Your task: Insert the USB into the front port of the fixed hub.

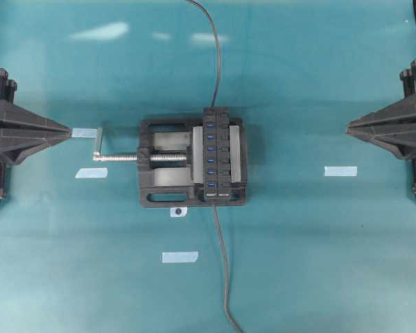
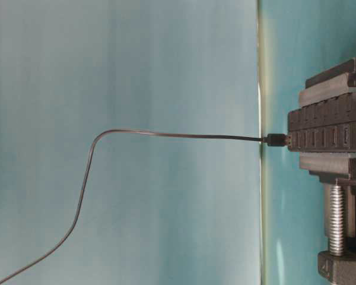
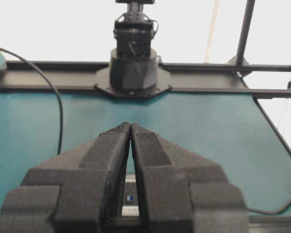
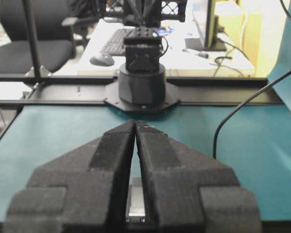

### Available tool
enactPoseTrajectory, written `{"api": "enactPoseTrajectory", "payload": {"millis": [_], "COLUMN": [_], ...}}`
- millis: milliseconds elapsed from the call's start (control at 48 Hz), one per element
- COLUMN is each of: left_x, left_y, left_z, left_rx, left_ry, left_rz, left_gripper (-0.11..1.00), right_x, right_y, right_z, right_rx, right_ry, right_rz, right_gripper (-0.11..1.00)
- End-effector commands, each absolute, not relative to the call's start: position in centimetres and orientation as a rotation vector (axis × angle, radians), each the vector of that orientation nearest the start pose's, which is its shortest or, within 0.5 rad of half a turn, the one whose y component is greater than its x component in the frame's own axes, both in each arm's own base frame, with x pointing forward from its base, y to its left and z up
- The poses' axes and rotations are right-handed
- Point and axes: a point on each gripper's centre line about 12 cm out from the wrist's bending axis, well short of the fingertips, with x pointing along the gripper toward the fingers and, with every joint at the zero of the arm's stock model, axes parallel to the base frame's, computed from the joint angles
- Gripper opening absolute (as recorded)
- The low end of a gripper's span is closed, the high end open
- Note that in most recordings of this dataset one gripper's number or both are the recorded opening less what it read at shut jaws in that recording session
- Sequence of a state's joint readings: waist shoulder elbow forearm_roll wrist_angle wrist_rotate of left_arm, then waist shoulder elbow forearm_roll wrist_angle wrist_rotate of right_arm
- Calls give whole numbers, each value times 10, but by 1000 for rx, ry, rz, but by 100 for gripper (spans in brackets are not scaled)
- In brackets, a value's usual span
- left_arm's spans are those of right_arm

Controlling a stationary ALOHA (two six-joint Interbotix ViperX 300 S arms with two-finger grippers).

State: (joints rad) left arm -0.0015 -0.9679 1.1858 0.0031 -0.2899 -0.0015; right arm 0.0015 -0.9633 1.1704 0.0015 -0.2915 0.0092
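The fixed hub [image 1: 222, 156] is clamped in a black vise at the table's middle, its row of blue sockets facing up. At table level the USB [image 2: 276, 140] shows as a small black plug seated in the far end of the hub [image 2: 326, 122]. Its thin cable [image 1: 219, 62] rises away toward the back. My left gripper [image 1: 71, 130] rests shut at the left, well clear of the vise. My right gripper [image 1: 347, 127] rests shut at the right. Both wrist views show closed jaws with nothing held, the left [image 3: 130, 125] and the right [image 4: 136, 123].
The vise [image 1: 149, 195] has a silver screw crank [image 1: 100, 144] sticking out to the left. A second thin cable [image 1: 224, 277] runs from the hub's near end to the front table edge. Pale tape pieces [image 1: 179, 257] lie on the teal cloth.
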Motion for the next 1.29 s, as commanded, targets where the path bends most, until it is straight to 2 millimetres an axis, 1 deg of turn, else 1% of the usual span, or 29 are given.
{"api": "enactPoseTrajectory", "payload": {"millis": [0,21,63,83,104,125,167,229,292,375,584,771,1000,1105,1271], "left_x": [198,197,196,196,195,195,194,192,191,191,195,199,201,201,201], "left_y": [-1,-1,-1,-1,-1,-1,-1,0,0,0,0,0,0,1,1], "left_z": [287,286,285,286,287,287,289,290,289,287,285,281,278,276,277], "left_rx": [-8,-11,-19,-21,-24,-25,-25,-25,-26,-31,-32,-29,-28,-28,-28], "left_ry": [-78,-78,-80,-83,-89,-92,-100,-104,-100,-83,-23,38,95,110,126], "left_rz": [-9,-9,-7,-8,-8,-8,-7,-5,-4,-3,-1,0,3,5,6], "left_gripper": [13,13,7,4,1,0,0,0,0,0,0,0,0,0,0], "right_x": [199,198,197,196,195,194,192,188,185,184,187,191,201,211,233], "right_y": [-1,-2,-2,-2,-3,-4,-5,-6,-8,-11,-20,-26,-27,-28,-32], "right_z": [292,289,286,285,284,283,283,284,287,285,272,271,274,273,272], "right_rx": [6,9,18,24,28,34,41,47,49,50,97,130,122,121,127], "right_ry": [-80,-81,-81,-83,-83,-85,-94,-107,-116,-95,119,282,419,469,559], "right_rz": [-7,-9,-12,-13,-15,-20,-25,-35,-45,-61,-112,-147,-151,-151,-154], "right_gripper": [16,16,19,18,14,11,5,1,-1,-2,-2,-2,-2,-2,-2]}}
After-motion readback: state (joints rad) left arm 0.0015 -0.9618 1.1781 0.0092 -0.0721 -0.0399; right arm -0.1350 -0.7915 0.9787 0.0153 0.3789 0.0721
